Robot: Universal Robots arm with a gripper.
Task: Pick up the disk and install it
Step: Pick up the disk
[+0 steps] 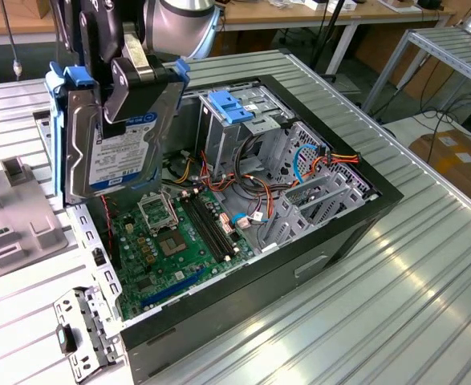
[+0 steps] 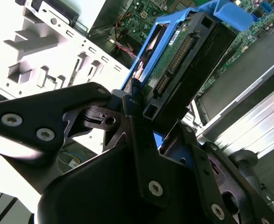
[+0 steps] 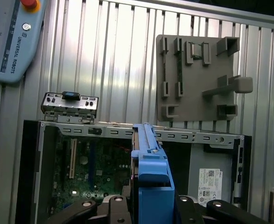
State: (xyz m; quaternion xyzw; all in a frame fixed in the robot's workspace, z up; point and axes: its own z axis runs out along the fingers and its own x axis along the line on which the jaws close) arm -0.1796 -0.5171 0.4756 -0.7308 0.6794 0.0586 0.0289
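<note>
The black two-finger gripper (image 1: 127,100) is clamped on the flat metal disk with a white-and-blue label and blue plastic carrier edges (image 1: 107,156), holding it on edge in the air. Beneath it lies the open black computer case (image 1: 315,257) with its green motherboard (image 1: 159,241), resting on the ribbed aluminium table (image 1: 395,305).

Exterior view, computer case (image 1: 315,269) sits on the table (image 1: 412,305), motherboard (image 1: 167,245) in its floor, drive cage (image 1: 231,132) at the board's one o'clock, disk (image 1: 107,160) clamped in the gripper (image 1: 127,84) above the case's ten o'clock corner, fixture plate (image 1: 14,233) at nine o'clock
</note>
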